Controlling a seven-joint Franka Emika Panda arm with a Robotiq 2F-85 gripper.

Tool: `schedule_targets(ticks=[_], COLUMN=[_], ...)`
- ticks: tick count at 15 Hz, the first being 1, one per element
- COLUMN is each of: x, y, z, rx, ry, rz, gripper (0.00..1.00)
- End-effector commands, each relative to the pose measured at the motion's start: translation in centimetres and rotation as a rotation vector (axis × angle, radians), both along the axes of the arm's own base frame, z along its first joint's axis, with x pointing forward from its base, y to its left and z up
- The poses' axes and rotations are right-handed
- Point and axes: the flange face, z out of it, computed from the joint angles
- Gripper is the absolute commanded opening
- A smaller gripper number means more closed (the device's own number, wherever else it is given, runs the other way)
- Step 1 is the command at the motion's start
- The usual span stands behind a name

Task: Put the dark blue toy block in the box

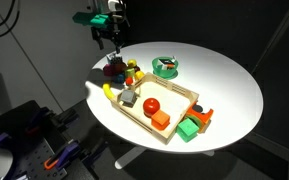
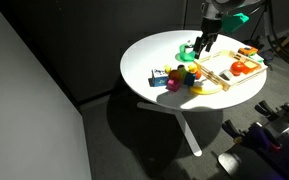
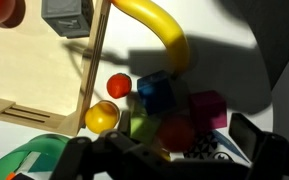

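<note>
The dark blue toy block (image 3: pixel 154 95) lies in a tight pile of toys on the white table, just outside the box's wall, in shadow in the wrist view. It touches a purple block (image 3: pixel 210 108), a green block (image 3: pixel 144 126) and a red ball (image 3: pixel 174 130). The box (image 3: pixel 39 85) is a light-wood tray; it shows in both exterior views (image 1: pixel 180 93) (image 2: pixel 220 80). My gripper (image 3: pixel 179 150) is open and empty, hovering above the pile; it also shows in both exterior views (image 1: pixel 106 40) (image 2: pixel 204 44). In the second exterior view the block can be singled out in the pile (image 1: pixel 119 72) (image 2: pixel 174 78).
A yellow banana (image 3: pixel 166 32) curves beside the pile. A grey block (image 3: pixel 66 15), a red ball (image 1: pixel 151 104) and an orange block (image 1: pixel 161 121) lie in the box. A round green dish (image 1: pixel 166 67) stands behind it. A green block (image 1: pixel 189 129) sits outside the box near the table edge.
</note>
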Motion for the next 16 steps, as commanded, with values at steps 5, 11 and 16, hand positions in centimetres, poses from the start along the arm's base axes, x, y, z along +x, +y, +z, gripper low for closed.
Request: schedule_targets(ticks=[5,11,16], x=[0.2,0.4,0.5], y=[-1.0,-1.4,-0.9], z=[-4.8,-8.4,-10.7], rx=[-0.018,-0.013,-0.004], ry=[-0.021,-0.022,-0.007], rz=[0.029,0.032,0.06], gripper=[1.0,1.0,1.0])
